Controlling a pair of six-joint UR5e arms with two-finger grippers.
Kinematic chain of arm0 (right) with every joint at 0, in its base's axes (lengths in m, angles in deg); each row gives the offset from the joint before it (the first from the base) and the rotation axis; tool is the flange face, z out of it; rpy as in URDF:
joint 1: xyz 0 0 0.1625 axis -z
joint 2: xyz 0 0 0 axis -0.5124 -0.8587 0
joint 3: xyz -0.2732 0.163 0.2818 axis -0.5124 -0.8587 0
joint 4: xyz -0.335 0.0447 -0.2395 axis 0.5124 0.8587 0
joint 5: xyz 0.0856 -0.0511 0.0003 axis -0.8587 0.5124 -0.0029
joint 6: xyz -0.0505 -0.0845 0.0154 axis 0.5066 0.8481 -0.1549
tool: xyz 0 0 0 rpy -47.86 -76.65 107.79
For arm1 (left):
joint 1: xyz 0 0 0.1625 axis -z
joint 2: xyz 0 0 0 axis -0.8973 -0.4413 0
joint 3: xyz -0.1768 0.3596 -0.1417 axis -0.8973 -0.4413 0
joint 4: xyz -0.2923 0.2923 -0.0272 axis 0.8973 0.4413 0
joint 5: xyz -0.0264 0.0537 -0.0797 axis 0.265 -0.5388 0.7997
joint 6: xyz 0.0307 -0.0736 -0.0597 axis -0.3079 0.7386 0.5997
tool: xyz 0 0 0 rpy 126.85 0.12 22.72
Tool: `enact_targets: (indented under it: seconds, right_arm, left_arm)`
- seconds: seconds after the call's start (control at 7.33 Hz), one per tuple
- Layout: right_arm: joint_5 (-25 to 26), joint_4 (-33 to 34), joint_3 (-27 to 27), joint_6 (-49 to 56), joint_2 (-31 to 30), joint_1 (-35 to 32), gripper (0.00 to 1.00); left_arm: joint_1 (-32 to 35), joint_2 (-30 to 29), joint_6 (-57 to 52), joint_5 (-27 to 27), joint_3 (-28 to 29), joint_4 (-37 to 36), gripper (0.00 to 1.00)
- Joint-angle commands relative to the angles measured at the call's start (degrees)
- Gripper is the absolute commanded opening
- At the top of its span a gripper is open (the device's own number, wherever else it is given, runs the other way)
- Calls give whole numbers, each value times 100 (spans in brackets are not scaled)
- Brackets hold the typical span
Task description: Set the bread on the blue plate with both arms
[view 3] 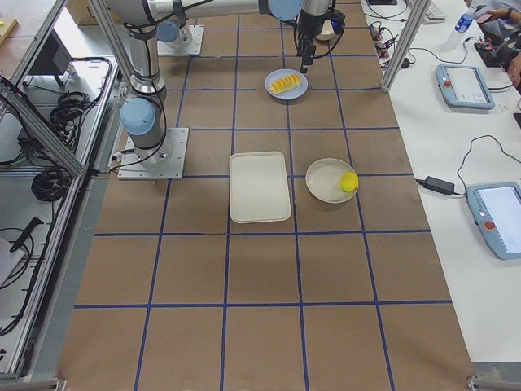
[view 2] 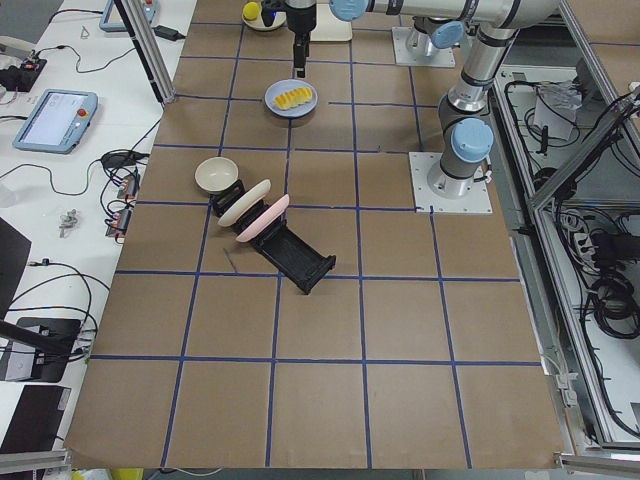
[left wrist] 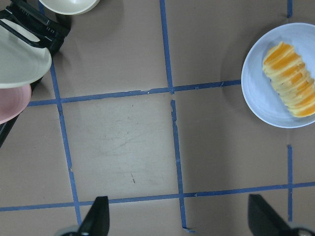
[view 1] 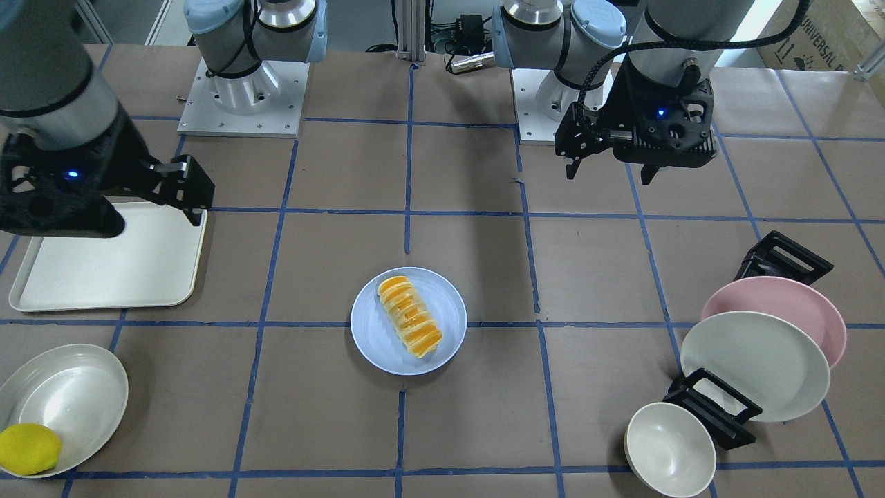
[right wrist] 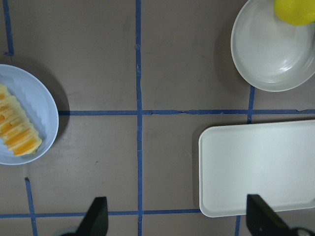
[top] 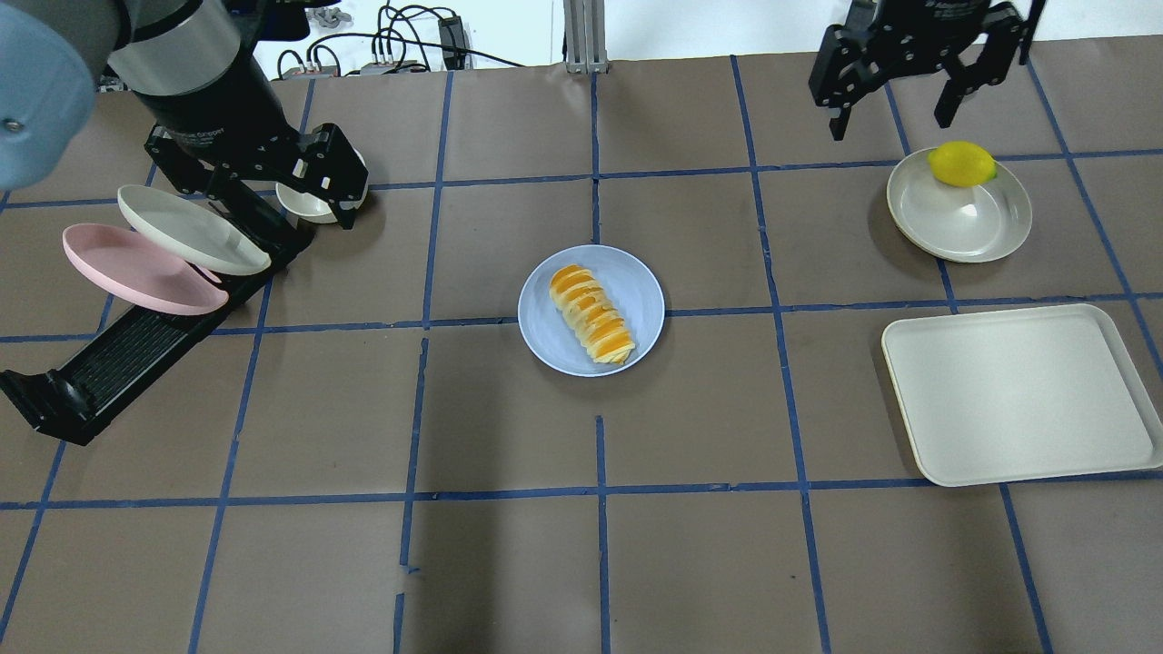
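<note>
okay, looking at the middle of the desk (top: pixel 509 545) now: the bread (top: pixel 591 314) is lying flat on the blue plate (top: pixel 543 329), set diagonally across it, with both ends inside the rim. nothing is touching it.

left claw (view 1: pixel 610 173) hangs up in the air, fingers spread wide with nothing between them, well apart from the plate. in its own wrist view i see the two fingertips at the bottom edge with bare desk between them, and the plate with the bread off at the upper right.

right claw (top: pixel 889 123) is up in the air too, on the other side, spread wide and empty. its wrist view has the blue plate cut off at the left edge and a cream tray (top: pixel 1018 391) lower right.

on the right arm's side, a lemon (top: pixel 961 164) sits at the rim of a pale dish (top: pixel 954 227), with the tray just beside that dish, flat on the desk.

on the left arm's side, a black rack (top: pixel 118 363) holds a pink plate (top: pixel 127 268) and a cream-white plate (top: pixel 182 227), both tilted and overlapping, and a small white bowl (view 1: pixel 669 449) rests at the rack's end.

blue tape lines cross the brown desk in a grid, and the blue plate sits on one of them.
</note>
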Motion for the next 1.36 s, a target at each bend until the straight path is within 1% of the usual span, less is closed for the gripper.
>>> enact_targets:
  seconds: [0.0,0.14,0.27,0.41,0.55,0.68,0.82,0.95,1.09,1.23]
  right_arm:
    - [-104,77,93,50,-358,208,99]
    - [-148,24,329,50,-621,190,97]
    - [-183,67,993,50,-1215,190,95]
    - [-140,512,1869,-2,-1909,181,96]
    - [-149,995,2435,-133,-2168,129,96]
    - [-105,1174,2501,-126,-2144,-54,96]
    - [-79,1193,2459,-134,-2005,-256,96]
    - [70,1254,2215,-187,-1803,-510,96]
    - [141,1263,1942,-231,-1540,-722,97]
    - [141,1228,1722,-231,-1399,-724,97]
  left_arm:
    - [0,-8,0,-4,-8,6,100]
    - [0,-8,0,-4,-8,6,100]
    - [0,-17,0,-4,-17,6,100]
    - [0,-8,0,-4,-8,6,100]
    - [0,9,0,-4,-25,6,100]
    - [0,-8,0,5,-17,6,100]
    - [0,0,0,5,-43,6,100]
    - [0,26,-8,5,-113,6,100]
    - [0,1,-8,-4,-9,-2,100]
    - [0,0,-8,5,-8,-2,100]
